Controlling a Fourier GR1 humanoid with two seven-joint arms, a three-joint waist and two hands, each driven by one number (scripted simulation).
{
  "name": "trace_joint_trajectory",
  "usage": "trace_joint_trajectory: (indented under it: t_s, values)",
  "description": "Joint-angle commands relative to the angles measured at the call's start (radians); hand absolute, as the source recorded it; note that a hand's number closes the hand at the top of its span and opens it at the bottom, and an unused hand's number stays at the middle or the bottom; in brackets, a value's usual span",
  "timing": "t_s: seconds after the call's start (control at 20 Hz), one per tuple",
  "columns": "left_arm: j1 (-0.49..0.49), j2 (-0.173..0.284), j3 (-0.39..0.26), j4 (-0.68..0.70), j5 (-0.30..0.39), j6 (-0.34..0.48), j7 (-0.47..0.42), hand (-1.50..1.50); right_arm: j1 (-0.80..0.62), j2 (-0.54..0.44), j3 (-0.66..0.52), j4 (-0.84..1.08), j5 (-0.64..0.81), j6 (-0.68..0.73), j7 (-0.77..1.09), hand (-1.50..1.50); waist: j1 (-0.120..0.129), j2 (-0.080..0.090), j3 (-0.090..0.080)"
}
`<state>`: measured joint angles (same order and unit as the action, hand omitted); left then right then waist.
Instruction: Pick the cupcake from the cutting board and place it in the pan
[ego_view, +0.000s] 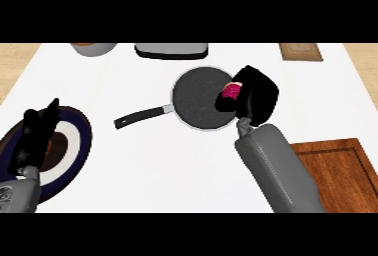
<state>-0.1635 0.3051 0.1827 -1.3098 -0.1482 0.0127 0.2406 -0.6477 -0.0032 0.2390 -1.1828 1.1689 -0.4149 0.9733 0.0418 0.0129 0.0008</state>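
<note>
Count on the table (184, 170): one pan (196, 107), dark, long black handle. One cupcake (232, 91), pink. One wooden cutting board (336, 170), lower right. One round plate (74, 150), dark rim, left. Far edge: one bowl-like vessel (94, 48), one grey and black appliance (172, 50), one small wooden block (300, 51). Two hands: left hand (35, 135), right hand (255, 95).

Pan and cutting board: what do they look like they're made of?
Pan: dark speckled inside with a pale grey rim, so probably metal with a non-stick coating; its black handle looks like plastic, though that's a guess. Cutting board: reddish-brown with visible grain streaks and a darker raised border, so it reads as wood with a smooth, slightly glossy finish.
</note>
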Motion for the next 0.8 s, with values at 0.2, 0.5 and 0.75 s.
trace_joint_trajectory:
  t_s: [0.2,0.5,0.75]
  values:
    - [-0.041,-0.016,-0.012,0.042,-0.022,0.016,-0.019,0.0,-0.209,0.003,-0.153,0.489,-0.195,-0.251,-0.201,1.5,0.013,0.012,0.0]
    - [-0.008,-0.026,-0.048,-0.029,-0.022,-0.012,0.015,0.0,-0.218,0.003,-0.19,0.608,-0.396,-0.397,-0.357,1.5,0.061,0.022,0.004]
    - [-0.074,-0.022,-0.033,0.027,-0.017,-0.009,-0.004,0.0,-0.292,0.003,-0.216,0.679,-0.558,-0.391,-0.441,-1.5,0.081,0.031,0.003]
